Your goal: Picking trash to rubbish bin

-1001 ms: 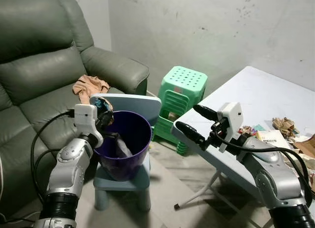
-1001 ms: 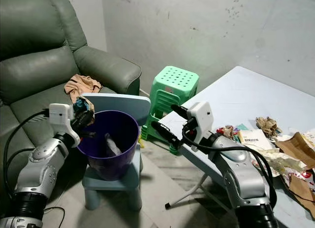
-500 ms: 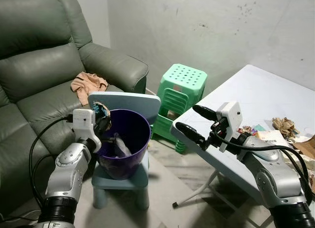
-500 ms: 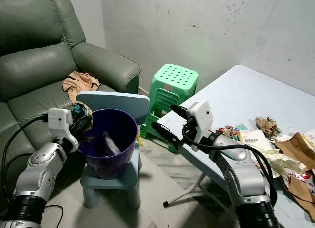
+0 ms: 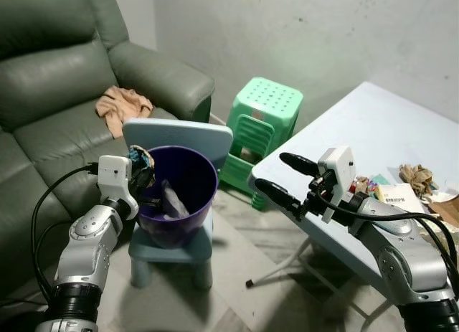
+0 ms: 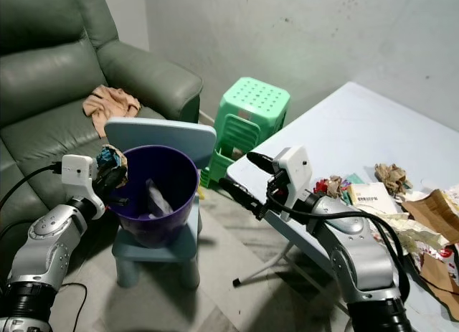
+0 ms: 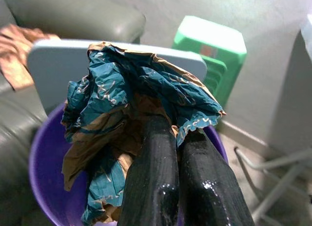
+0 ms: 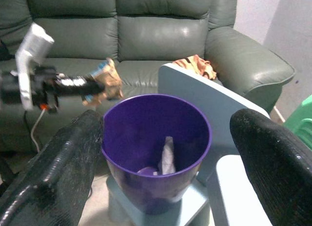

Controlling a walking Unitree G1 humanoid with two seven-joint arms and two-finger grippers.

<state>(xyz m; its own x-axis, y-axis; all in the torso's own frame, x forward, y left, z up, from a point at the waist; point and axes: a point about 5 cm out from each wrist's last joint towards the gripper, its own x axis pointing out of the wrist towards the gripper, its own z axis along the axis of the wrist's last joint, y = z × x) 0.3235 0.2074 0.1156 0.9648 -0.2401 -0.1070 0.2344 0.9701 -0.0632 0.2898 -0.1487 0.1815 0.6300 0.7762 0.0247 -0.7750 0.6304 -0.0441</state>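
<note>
A teal and brown crumpled wrapper [image 7: 131, 104] is seen by a purple bin [image 5: 179, 196], a green stool [image 5: 262, 135] and a grey-green sofa [image 5: 57, 81].

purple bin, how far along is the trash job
Done: the purple plastic bin holds some pale trash. In hand: the left gripper, shut on a crumpled teal-and-brown wrapper, is at its rim. Left: litter on the pale blue table; the right gripper is open.
</note>
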